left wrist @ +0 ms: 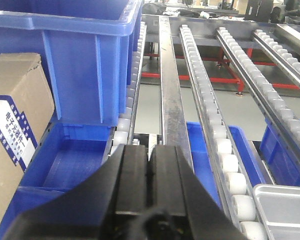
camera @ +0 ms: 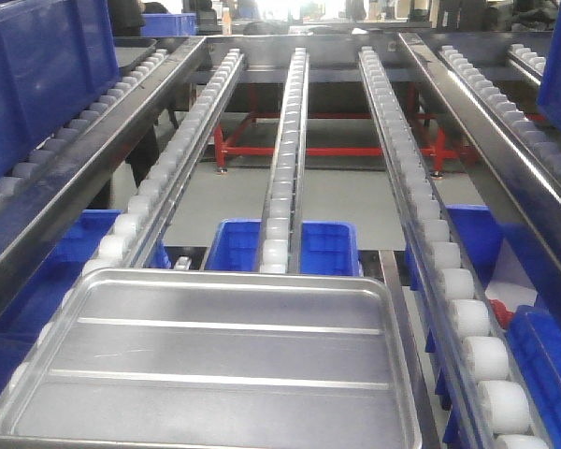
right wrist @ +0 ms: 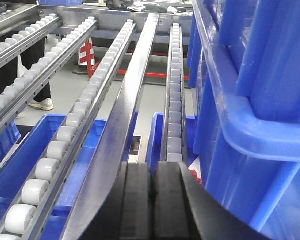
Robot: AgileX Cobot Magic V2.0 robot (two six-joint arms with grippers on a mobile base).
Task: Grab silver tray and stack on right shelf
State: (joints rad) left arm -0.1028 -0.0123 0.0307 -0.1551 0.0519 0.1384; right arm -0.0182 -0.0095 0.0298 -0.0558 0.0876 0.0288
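Observation:
The silver tray (camera: 224, 365), shiny with two long raised ribs, lies flat on the white-roller rails at the near end of the middle lane. Its corner also shows in the left wrist view (left wrist: 285, 210). My left gripper (left wrist: 149, 150) is shut and empty, left of the tray, over a steel divider bar (left wrist: 170, 100). My right gripper (right wrist: 153, 165) is shut and empty, over a steel divider bar (right wrist: 125, 110). Neither gripper touches the tray or shows in the front view. The right shelf shows only as a roller lane (camera: 481, 79) right of the tray's lane; its front bar is out of view.
Blue bins (camera: 299, 245) sit under the rails. A tall blue crate (left wrist: 85, 65) and a cardboard box (left wrist: 15, 130) stand left of the left gripper. Stacked blue crates (right wrist: 255, 90) stand close on the right gripper's right. A red frame (camera: 327, 150) is on the floor.

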